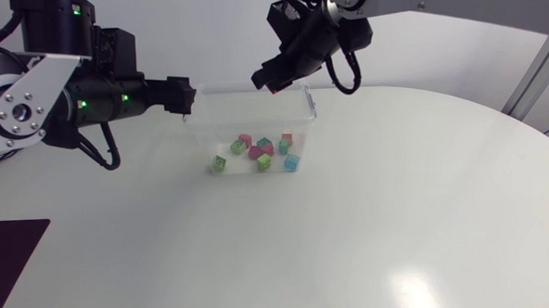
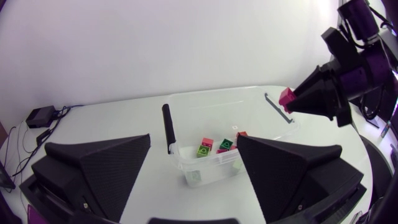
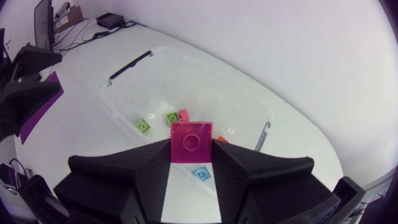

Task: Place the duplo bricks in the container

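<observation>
Head view has the clear container (image 1: pixel 245 111) lying on the white table (image 1: pixel 398 214) at about eleven o'clock from the table's middle, with a black handle (image 1: pixel 310 99) at its nine o'clock end. Loose duplo bricks lie on its floor, gathered toward the six o'clock wall: a green brick (image 1: pixel 219 163) sits at the eight o'clock end of the cluster, a blue brick (image 1: pixel 292 162) at four o'clock, a pink brick (image 1: pixel 245 139) at eleven o'clock and a red brick (image 1: pixel 286 137) at one o'clock, with further green, teal and magenta ones between them. The right arm comes in from twelve o'clock, and the right gripper (image 1: pixel 267 80) hangs over the container's twelve o'clock rim. In the right wrist view, this right gripper (image 3: pixel 191 152) is clamped on a magenta brick (image 3: pixel 191 138), one finger pressed on each side, hollow underside facing the camera, with the open container straight below. The left wrist view shows the same magenta brick (image 2: pixel 286 98) at the tip of the other arm's fingers, above the container's far end. The left arm reaches in from nine o'clock; the left gripper (image 1: pixel 184 95) sits just beside the container's ten o'clock corner. Its fingers stand wide apart and hold nothing, the left gripper (image 2: pixel 194 142) facing the container's near end and its black handle (image 2: pixel 166 124); whether it touches the container cannot be told.
</observation>
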`<action>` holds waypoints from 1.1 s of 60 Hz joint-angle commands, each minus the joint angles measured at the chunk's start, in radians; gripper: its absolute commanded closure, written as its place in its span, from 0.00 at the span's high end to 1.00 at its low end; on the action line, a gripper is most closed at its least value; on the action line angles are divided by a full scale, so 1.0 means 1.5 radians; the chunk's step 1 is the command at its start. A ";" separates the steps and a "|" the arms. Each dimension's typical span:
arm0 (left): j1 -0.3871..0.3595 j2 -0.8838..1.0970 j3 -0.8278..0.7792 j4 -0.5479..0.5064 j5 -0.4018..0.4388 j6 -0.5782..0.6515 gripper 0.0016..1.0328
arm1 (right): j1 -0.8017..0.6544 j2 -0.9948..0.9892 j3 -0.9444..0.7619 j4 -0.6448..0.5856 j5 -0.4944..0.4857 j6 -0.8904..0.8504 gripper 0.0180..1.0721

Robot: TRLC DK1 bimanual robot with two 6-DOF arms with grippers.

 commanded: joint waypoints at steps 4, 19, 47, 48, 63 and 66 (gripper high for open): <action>0.012 -0.020 -0.010 -0.015 -0.003 0.015 0.95 | -0.007 0.089 0.066 -0.007 0.006 0.023 0.26; 0.019 -0.038 -0.022 -0.025 -0.003 0.025 0.95 | -0.007 0.147 0.092 -0.005 0.022 0.028 0.40; 0.029 -0.097 -0.027 -0.069 -0.007 0.045 0.95 | -0.010 -0.021 -0.042 0.031 0.053 0.033 0.95; 0.030 -0.105 -0.029 -0.073 -0.012 0.046 0.95 | -0.011 -0.037 -0.058 0.039 0.055 0.033 0.95; 0.067 -0.186 -0.064 -0.080 -0.028 0.074 0.95 | -0.027 -0.194 -0.222 0.102 0.088 0.028 0.95; 0.074 -0.203 -0.074 -0.080 -0.028 0.082 0.95 | -0.034 -0.230 -0.262 0.120 0.098 0.026 0.95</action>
